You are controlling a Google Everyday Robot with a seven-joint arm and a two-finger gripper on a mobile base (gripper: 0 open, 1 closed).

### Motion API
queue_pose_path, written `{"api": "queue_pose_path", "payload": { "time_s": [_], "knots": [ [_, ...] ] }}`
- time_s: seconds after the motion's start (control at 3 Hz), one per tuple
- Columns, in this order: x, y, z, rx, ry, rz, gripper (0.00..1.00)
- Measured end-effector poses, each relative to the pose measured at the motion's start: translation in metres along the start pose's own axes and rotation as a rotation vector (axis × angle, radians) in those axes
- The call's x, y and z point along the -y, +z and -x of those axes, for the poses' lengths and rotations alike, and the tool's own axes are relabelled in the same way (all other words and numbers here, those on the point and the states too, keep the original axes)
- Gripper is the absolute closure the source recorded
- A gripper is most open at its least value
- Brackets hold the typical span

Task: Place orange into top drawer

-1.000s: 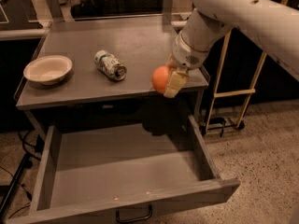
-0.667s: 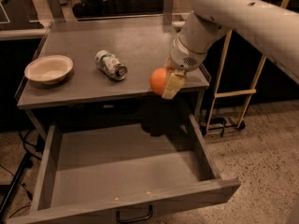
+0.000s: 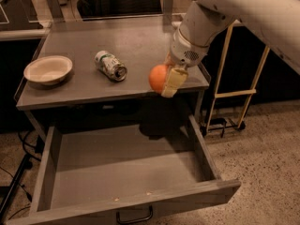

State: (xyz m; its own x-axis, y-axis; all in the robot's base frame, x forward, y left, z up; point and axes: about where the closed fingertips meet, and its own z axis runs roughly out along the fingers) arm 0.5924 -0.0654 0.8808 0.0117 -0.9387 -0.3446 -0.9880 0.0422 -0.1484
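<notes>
Orange, a round smooth fruit [image 3: 157,77], hangs clenched in the tool [image 3: 164,81] at the front right edge of the flat grey surface [image 3: 140,41], one pale finger [image 3: 169,82] pressed on its right side. Below the surface's front edge the wide, shallow grey metal top drawer [image 3: 122,172] stands pulled out, its small black handle [image 3: 134,216] facing forward. The bulky white arm [image 3: 234,8] comes down over the surface's right side. A shallow cream bowl [image 3: 35,71] sits on the surface's left side. A crushed green-and-white can [image 3: 111,65] lies toward the surface's middle. Since a moment ago tool and orange have hardly shifted; bowl, can and drawer lie as before.
</notes>
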Motion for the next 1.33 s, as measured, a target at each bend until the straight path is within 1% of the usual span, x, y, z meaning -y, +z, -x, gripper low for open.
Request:
{"api": "queue_pose_path", "payload": {
  "time_s": [0.33,0.67,1.0,1.33],
  "knots": [
    [-0.027,-0.002,0.002,0.01,0.016,0.021,1.0],
    [-0.051,0.018,-0.002,0.028,0.032,0.064,1.0],
    [-0.051,0.019,-0.002,0.028,0.032,0.064,1.0],
    [-0.063,0.035,-0.013,0.018,0.05,0.066,1.0]
  ]
}}
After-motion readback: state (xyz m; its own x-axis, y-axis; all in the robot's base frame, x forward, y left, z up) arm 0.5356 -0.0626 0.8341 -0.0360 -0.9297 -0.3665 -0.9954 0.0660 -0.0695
